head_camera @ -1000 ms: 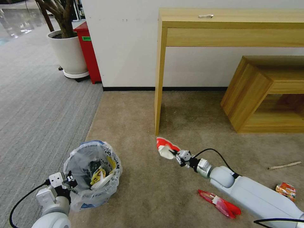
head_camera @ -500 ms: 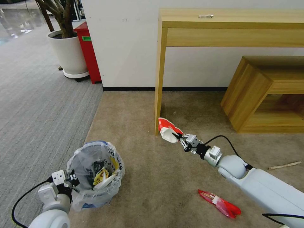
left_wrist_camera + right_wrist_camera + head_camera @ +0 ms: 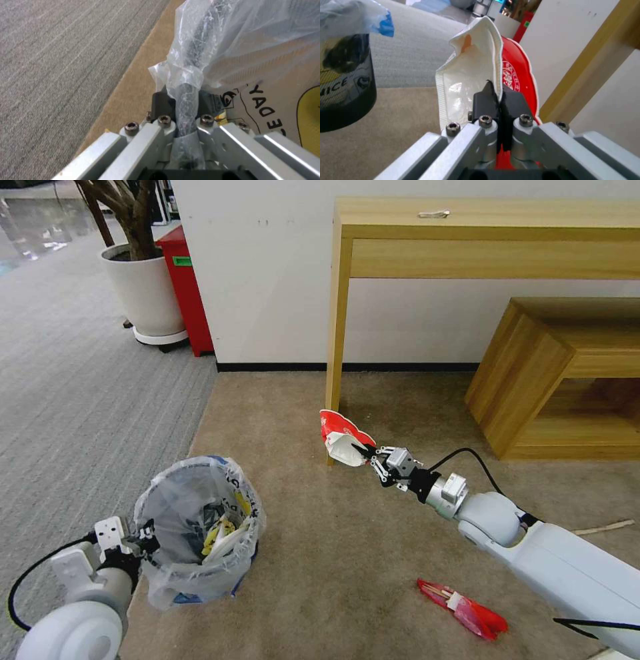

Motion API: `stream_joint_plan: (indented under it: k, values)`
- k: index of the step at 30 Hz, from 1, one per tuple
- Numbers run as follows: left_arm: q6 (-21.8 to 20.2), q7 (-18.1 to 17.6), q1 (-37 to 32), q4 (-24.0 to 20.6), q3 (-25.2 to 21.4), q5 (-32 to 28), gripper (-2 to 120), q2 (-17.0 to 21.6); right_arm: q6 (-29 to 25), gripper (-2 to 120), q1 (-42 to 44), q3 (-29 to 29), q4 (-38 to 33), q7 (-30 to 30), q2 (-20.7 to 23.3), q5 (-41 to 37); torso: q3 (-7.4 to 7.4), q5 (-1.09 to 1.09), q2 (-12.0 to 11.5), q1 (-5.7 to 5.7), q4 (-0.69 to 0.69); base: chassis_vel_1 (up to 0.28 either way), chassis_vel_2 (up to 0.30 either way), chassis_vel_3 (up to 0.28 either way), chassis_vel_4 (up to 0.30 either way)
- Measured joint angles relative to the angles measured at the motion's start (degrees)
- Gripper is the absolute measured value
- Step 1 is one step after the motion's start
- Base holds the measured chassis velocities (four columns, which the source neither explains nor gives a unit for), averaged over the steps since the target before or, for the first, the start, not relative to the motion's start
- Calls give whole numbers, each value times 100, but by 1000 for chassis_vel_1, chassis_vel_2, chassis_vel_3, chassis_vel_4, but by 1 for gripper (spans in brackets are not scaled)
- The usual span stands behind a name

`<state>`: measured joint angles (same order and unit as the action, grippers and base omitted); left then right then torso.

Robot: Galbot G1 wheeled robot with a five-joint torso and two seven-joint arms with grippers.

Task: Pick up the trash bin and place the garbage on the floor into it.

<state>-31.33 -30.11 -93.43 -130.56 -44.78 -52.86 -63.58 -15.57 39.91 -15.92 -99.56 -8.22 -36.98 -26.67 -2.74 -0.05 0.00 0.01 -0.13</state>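
The left gripper (image 3: 143, 535) pinches the rim of the trash bin (image 3: 197, 527) (bag-lined, litter inside); to the bin's right, held above the carpet, the right gripper (image 3: 368, 452) is clamped on a crushed red-and-white paper cup (image 3: 340, 437); a red wrapper (image 3: 463, 609) lies on the carpet well right of the bin.

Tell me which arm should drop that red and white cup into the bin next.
Right. The right gripper already pinches the crumpled cup above the carpet, while the left gripper is clamped on the trash bin rim, holding it.
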Motion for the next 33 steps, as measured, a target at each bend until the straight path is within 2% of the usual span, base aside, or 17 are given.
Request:
stream_joint_plan:
  k: [12, 18, 26, 33]
  values:
    - [-172, -299, 166, 26, -42, -838, 0, 666, -41, 0, 1, 95, -390, 16, 152, -122, 0, 0, 0, 0, 0, 0, 0, 0, 0]
    - [-223, -364, 282, 158, 51, -1025, 0, 801, -122, 0, -136, 49, -527, 9, 115, -190, 0, -1, 0, 0, 0, 0, 0, 0, 0]
    - [-262, -385, 414, 419, 233, -1121, 0, 967, -219, 0, -647, -393, -696, 10, -71, -354, -1, -1, 0, 0, 0, 0, 0, 0, 0]
    - [-272, -346, 447, 479, 336, -1115, 0, 1007, -249, 0, -1230, -1049, -769, -18, -471, -475, 0, -1, 0, 0, 1, 0, 0, 0, 0]
